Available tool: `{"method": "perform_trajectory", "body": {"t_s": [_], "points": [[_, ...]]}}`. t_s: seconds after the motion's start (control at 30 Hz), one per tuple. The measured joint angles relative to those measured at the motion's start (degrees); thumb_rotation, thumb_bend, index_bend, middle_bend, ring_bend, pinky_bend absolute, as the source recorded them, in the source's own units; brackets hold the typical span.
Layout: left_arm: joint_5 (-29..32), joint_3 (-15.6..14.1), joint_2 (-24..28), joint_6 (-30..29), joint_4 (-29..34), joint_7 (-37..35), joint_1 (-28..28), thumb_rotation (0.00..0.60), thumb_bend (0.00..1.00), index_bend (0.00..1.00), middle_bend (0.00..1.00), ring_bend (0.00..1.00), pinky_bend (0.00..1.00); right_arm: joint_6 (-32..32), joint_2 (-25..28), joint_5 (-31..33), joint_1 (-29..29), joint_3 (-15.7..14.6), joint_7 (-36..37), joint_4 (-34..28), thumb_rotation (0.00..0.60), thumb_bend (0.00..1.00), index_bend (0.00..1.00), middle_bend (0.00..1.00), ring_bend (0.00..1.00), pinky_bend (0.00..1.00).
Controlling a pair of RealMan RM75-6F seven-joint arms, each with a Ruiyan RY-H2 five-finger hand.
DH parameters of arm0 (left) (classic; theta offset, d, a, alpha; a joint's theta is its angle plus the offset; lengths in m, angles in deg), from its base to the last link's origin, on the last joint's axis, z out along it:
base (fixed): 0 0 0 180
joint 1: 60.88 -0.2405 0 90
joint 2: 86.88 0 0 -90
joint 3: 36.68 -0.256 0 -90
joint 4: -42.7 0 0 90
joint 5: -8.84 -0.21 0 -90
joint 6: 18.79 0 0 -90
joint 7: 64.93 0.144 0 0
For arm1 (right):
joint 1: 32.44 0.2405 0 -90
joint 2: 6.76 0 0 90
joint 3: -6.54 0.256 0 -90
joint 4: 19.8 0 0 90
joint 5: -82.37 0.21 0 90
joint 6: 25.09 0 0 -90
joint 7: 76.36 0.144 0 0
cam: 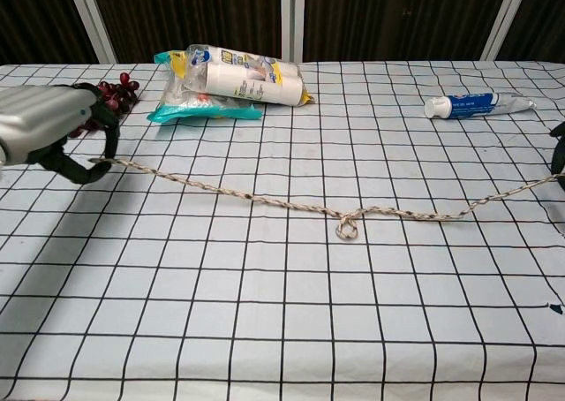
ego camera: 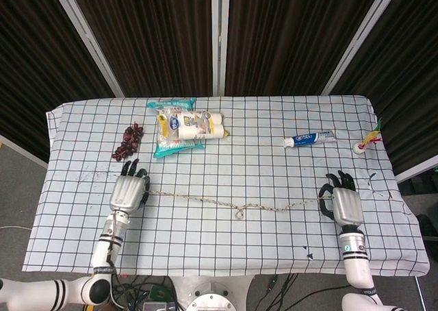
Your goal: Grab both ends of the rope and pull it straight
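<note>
Rope point(ego camera: 233, 205): thin braided cord, looks light, limp and grippy, small loop point(cam: 346, 230) left mid-span. It runs across the tablecloth point(ego camera: 226, 249) between the hands, each end pinched: left hand point(ego camera: 127, 191) clamped, right hand point(ego camera: 345, 205) likewise. Ends are the right hold.

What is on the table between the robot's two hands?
The rope stretches from the left hand to the right hand, with a small loop near its middle. The head view shows both hands.
</note>
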Motion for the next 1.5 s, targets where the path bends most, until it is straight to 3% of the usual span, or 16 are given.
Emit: {"method": "perform_trajectory", "body": {"t_s": [0.17, 0.33, 0.73, 1.23, 1.5], "points": [[-1.2, -1.3, 5.0, 0.8, 0.8, -5.0, -2.1, 0.600, 0.43, 0.62, 0.28, 0.00, 0.08, 0.8, 1.9, 0.1, -1.0, -0.4, 2.0, 0.7, 0.600, 0.41, 0.61, 0.18, 0.00, 0.00], [-3.9, -3.0, 6.8, 2.5, -0.5, -10.4, -3.6, 0.600, 0.43, 0.62, 0.28, 0.00, 0.07, 1.4, 2.0, 0.4, -1.5, -0.9, 2.6, 2.1, 0.600, 0.41, 0.62, 0.18, 0.00, 0.00], [-5.5, -3.9, 5.6, 6.1, -7.8, -15.4, -4.9, 0.600, 0.43, 0.62, 0.28, 0.00, 0.07, 3.9, 0.8, 1.8, -2.2, -1.2, 4.8, 6.3, 0.600, 0.41, 0.63, 0.18, 0.00, 0.00], [-6.8, -3.7, 4.6, 7.0, -9.6, -16.3, -5.7, 0.600, 0.43, 0.62, 0.28, 0.00, 0.07, 5.7, -1.1, 1.5, -2.1, -1.1, 6.0, 10.1, 0.600, 0.41, 0.63, 0.18, 0.00, 0.00], [-6.9, -3.4, 4.2, 7.5, -9.8, -16.0, -5.9, 0.600, 0.43, 0.61, 0.28, 0.00, 0.07, 6.4, -1.4, 1.6, -2.2, -1.2, 5.3, 10.6, 0.600, 0.40, 0.49, 0.15, 0.00, 0.00]]}}
